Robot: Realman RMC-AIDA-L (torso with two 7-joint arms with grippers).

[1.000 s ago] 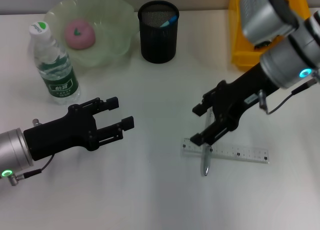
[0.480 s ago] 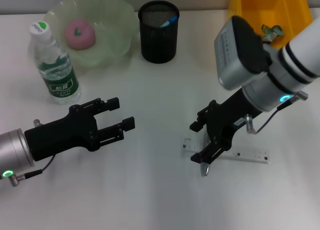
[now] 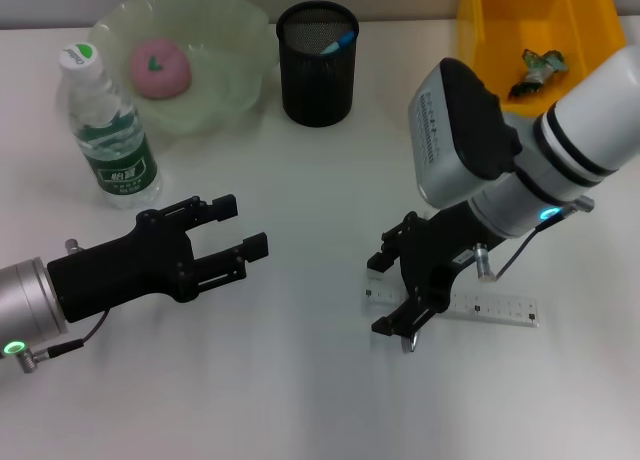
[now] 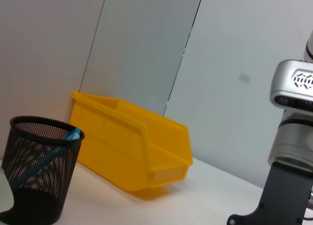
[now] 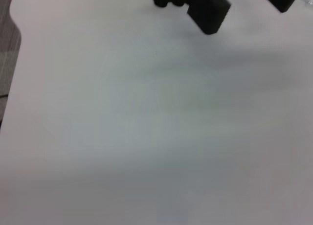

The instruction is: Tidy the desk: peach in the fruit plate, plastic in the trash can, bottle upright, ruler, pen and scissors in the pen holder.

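Note:
My right gripper (image 3: 388, 290) is open low over the table, its black fingers straddling the left end of the clear ruler (image 3: 490, 308). A slim silver pen (image 3: 408, 341) pokes out below it, mostly hidden. The pink peach (image 3: 158, 67) lies in the green fruit plate (image 3: 235, 40). The bottle (image 3: 108, 130) stands upright beside the plate. A blue-tipped item leans in the black mesh pen holder (image 3: 317, 70), also in the left wrist view (image 4: 39, 176). Crumpled plastic (image 3: 535, 66) lies in the yellow bin (image 3: 500, 30). My left gripper (image 3: 243, 226) hovers open and empty at the left. Scissors are not visible.
The yellow bin (image 4: 132, 149) stands at the back right, next to the pen holder. The right arm's bulky grey wrist (image 3: 460, 130) hangs over the table's right half. Bare white tabletop (image 3: 300, 380) lies between the two grippers and along the front edge.
The right arm has swung lower and leftward, bringing its gripper down over the ruler's left end and uncovering the plastic in the bin. The left arm has not moved.

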